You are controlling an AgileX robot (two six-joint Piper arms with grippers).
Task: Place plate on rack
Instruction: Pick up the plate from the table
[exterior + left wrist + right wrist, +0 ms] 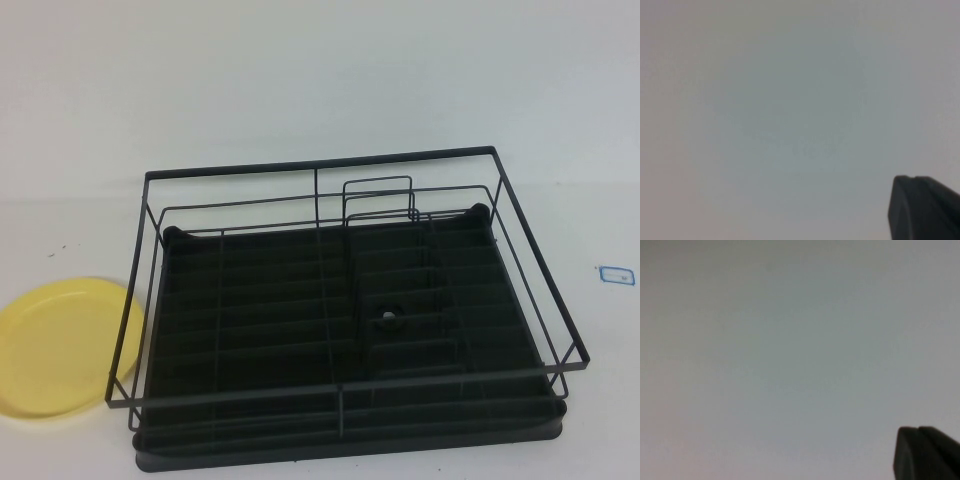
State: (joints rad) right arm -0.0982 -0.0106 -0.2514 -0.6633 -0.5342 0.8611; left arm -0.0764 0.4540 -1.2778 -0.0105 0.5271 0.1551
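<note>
The pale-yellow plate (62, 346) lies flat on the white table at the left, just outside the rack's left side. The black wire rack (340, 300) stands in the middle on its ribbed tray base, with nothing in it. Neither arm shows in the high view. My left gripper (912, 178) shows only as a dark tip in the corner of the left wrist view, over bare grey surface, its two fingers pressed together and empty. My right gripper (918, 429) looks the same in the right wrist view, shut and empty. Neither wrist view shows the plate or the rack.
A small upright wire holder (378, 200) sits inside the rack at its middle right, where the tray has a drain hole. A small blue-edged sticker (614, 273) lies on the table at the right. White table surface extends behind the rack.
</note>
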